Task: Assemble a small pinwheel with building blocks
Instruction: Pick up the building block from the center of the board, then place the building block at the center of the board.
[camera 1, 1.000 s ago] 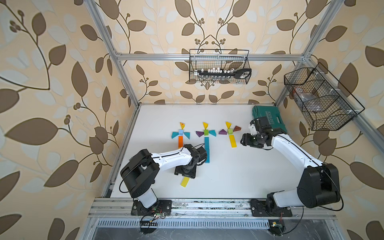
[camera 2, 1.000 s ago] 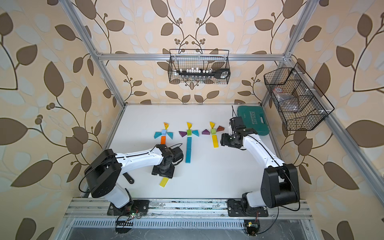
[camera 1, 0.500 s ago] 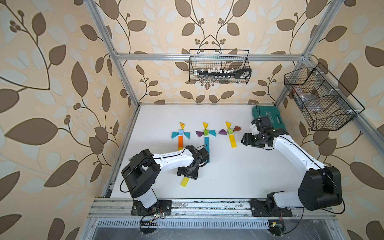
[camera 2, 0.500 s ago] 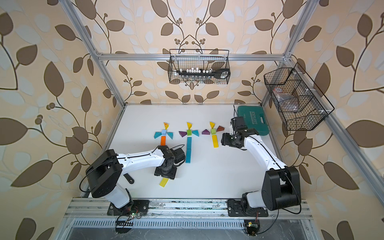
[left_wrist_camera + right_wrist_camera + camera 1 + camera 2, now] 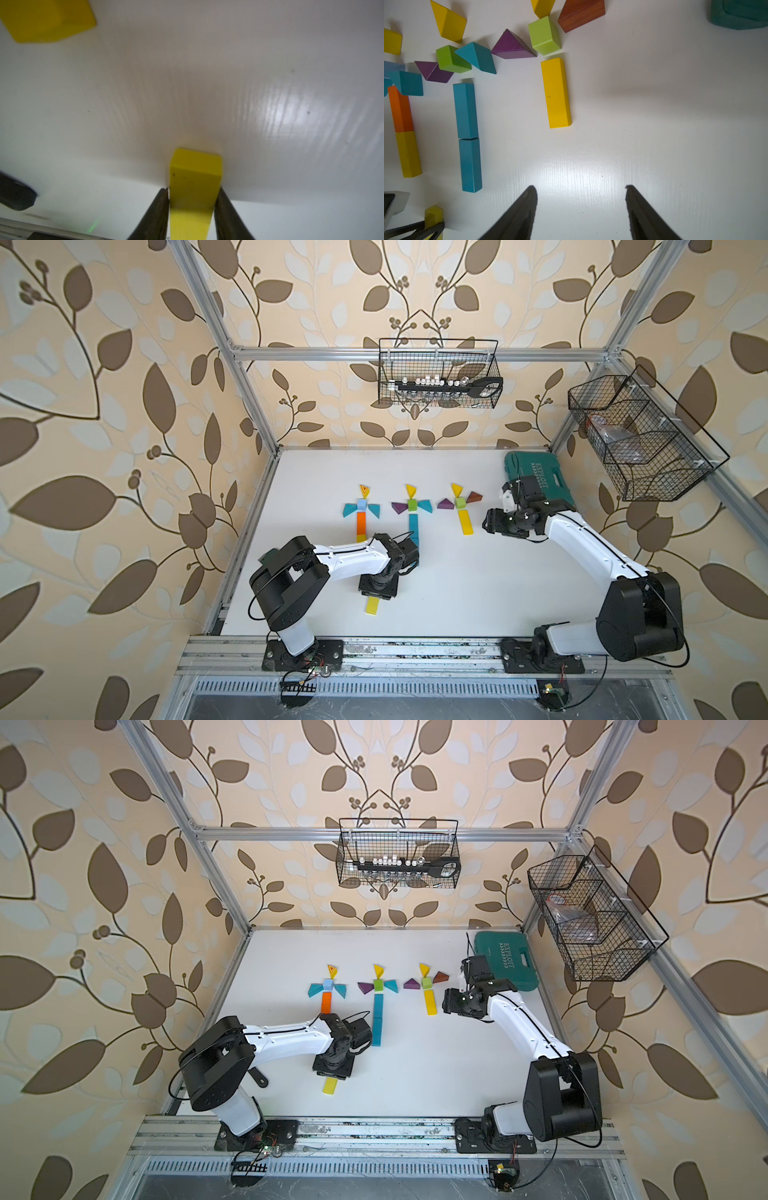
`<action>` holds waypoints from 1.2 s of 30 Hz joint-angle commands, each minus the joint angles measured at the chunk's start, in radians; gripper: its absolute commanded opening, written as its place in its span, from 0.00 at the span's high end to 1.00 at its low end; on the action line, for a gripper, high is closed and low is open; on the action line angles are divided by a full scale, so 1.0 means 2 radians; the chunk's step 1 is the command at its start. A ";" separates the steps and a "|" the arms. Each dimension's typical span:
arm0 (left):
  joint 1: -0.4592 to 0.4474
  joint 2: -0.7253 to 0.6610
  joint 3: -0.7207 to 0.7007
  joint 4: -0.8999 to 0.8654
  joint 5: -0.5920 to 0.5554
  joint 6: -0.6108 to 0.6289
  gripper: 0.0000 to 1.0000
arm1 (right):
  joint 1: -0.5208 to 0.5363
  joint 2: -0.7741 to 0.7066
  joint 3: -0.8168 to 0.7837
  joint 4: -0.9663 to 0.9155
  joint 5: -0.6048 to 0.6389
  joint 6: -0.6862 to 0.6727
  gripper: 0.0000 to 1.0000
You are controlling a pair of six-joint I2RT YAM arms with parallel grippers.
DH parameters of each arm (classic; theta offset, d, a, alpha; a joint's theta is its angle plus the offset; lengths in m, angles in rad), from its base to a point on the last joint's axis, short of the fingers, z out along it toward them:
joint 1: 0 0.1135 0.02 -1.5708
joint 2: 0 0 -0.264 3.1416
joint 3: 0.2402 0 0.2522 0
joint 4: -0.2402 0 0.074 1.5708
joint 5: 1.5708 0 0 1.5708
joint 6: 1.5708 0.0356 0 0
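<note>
Building blocks (image 5: 412,504) lie in three pinwheel figures side by side across the middle of the white tabletop (image 5: 478,593). The left figure has a light-blue cube (image 5: 361,504) between teal wedges (image 5: 350,510). From the cube an orange bar (image 5: 361,523) and then a yellow bar (image 5: 361,538) run toward the near edge. The middle figure has a green cube (image 5: 378,984) between a purple and a teal wedge, with two blue bars (image 5: 413,526) laid end to end on its near side. The right figure has a purple wedge (image 5: 445,504), a brown wedge (image 5: 474,497) and a single yellow stem bar (image 5: 466,521). A yellow wedge caps each figure on the far side.

A loose yellow bar (image 5: 195,180) sits toward the front of the tabletop, on the near side of the left figure. The left jaws are closed on it, one against each long side. The right jaws stand open and empty over bare tabletop just right of the yellow stem bar, near the teal tool case (image 5: 536,472) in the far right corner.
</note>
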 commanded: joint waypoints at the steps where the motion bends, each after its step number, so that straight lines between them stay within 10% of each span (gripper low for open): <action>1: -0.004 0.001 0.003 -0.007 0.008 0.000 0.70 | -0.004 -0.011 -0.001 -0.002 -0.004 -0.001 0.31; 8: -0.006 -0.011 0.073 -0.085 0.004 0.001 0.99 | -0.022 -0.018 0.011 -0.003 -0.015 -0.008 0.31; 26: -0.062 0.308 0.616 -0.235 -0.002 -0.047 1.00 | -0.113 -0.059 -0.056 0.074 -0.035 0.052 0.32; 36: -0.071 0.380 0.650 -0.178 0.047 -0.037 1.00 | -0.114 -0.069 -0.081 0.092 -0.046 0.062 0.33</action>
